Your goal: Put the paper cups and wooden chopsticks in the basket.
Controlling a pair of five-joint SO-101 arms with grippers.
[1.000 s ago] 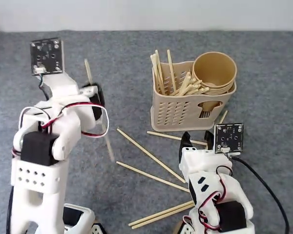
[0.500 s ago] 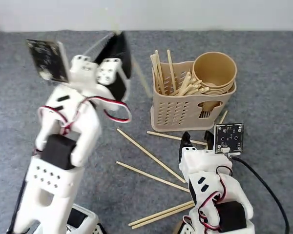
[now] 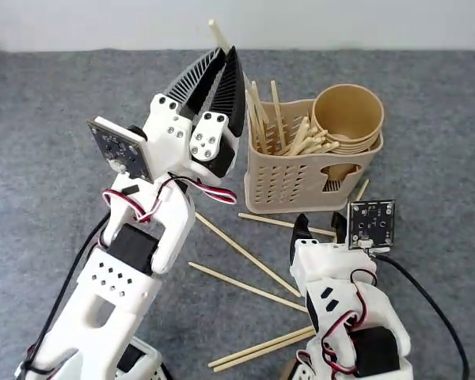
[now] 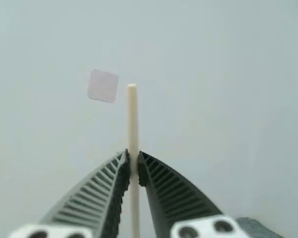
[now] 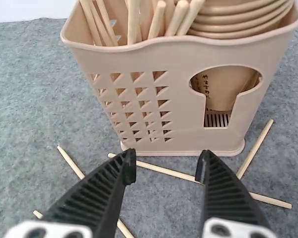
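Grey felt-like tabletop (image 3: 427, 119), plain pale wall (image 3: 340, 24) behind. Basket (image 3: 301, 178) holds paper cups (image 3: 348, 111), chopsticks (image 3: 261, 119); loose chopsticks (image 3: 245, 286) lie before it. Left tool (image 4: 133, 156) clamped on one chopstick (image 4: 132, 119), raised beside basket. Right tool (image 5: 166, 158) apart, low facing basket. Cup print (image 5: 207, 82) possibly text, unreadable.

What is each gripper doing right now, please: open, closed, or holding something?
Left gripper: closed on a wooden chopstick.
Right gripper: open, holding nothing, facing the basket.
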